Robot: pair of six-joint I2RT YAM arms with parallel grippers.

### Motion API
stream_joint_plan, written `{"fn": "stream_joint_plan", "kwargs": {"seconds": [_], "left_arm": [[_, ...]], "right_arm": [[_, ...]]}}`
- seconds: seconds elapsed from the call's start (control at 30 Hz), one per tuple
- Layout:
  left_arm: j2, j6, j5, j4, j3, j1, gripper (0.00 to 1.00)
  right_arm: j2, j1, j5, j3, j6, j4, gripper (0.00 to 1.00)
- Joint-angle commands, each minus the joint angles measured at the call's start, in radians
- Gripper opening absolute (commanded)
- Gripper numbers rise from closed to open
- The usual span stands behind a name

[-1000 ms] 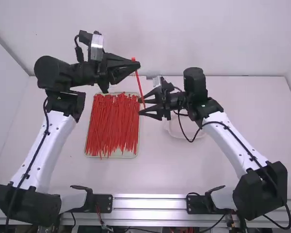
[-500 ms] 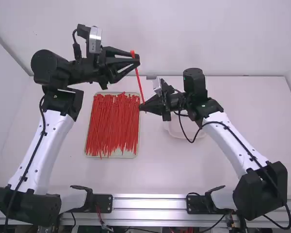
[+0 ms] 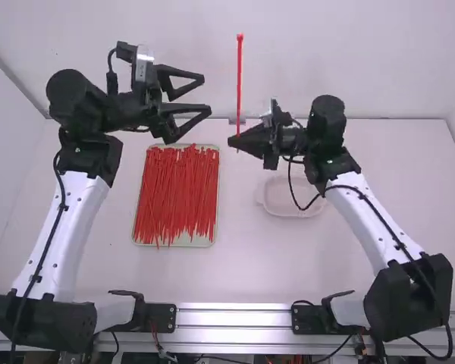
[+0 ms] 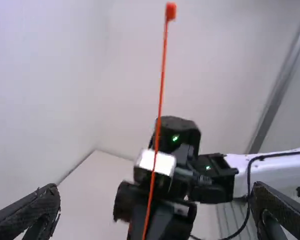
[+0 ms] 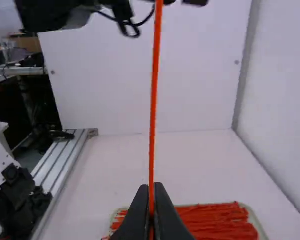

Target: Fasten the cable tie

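So the thin red plastic cable tie [image 3: 239, 83] is standing dead straight: long axis vertical, head end pointing to 12 o'clock in the high view. The right gripper [image 3: 233, 142] is pinched tight on its bottom end, up in the air. The left gripper [image 3: 205, 92] hangs at about 9 o'clock from the tie, jaws spread wide, apart from it. At 7 o'clock from the right gripper there's a pale green tray [image 3: 189, 243] holding a heap of loose red ties [image 3: 176, 193]. A clear oblong plastic container [image 3: 288, 203] sits at 4 o'clock, and both are on the white bench [image 3: 250, 273].
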Motion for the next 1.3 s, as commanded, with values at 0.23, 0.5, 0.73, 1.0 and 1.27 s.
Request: {"fn": "stream_joint_plan", "kwargs": {"seconds": [0.23, 0.5, 0.73, 1.0, 1.27], "left_arm": [[-0.005, 0.248, -0.044, -0.075, -0.005, 0.007, 0.99], [-0.005, 0.255, -0.18, -0.13, -0.005, 0.007, 0.99], [-0.005, 0.306, -0.224, -0.132, -0.027, 0.007, 0.99], [0.013, 0.298, -0.283, -0.115, -0.035, 0.007, 0.99], [0.024, 0.296, -0.283, -0.116, -0.035, 0.007, 0.99]], "right_arm": [[-0.011, -0.085, 0.225, -0.004, 0.27, 0.111, 0.0], [-0.011, -0.146, 0.723, -0.004, 0.26, 0.027, 0.0], [-0.009, -0.126, 1.181, -0.004, 0.218, -0.068, 0.0], [0.077, -0.142, 1.348, 0.039, 0.174, -0.105, 0.0], [0.229, -0.196, 1.383, 0.2, 0.178, -0.243, 0.0]]}}
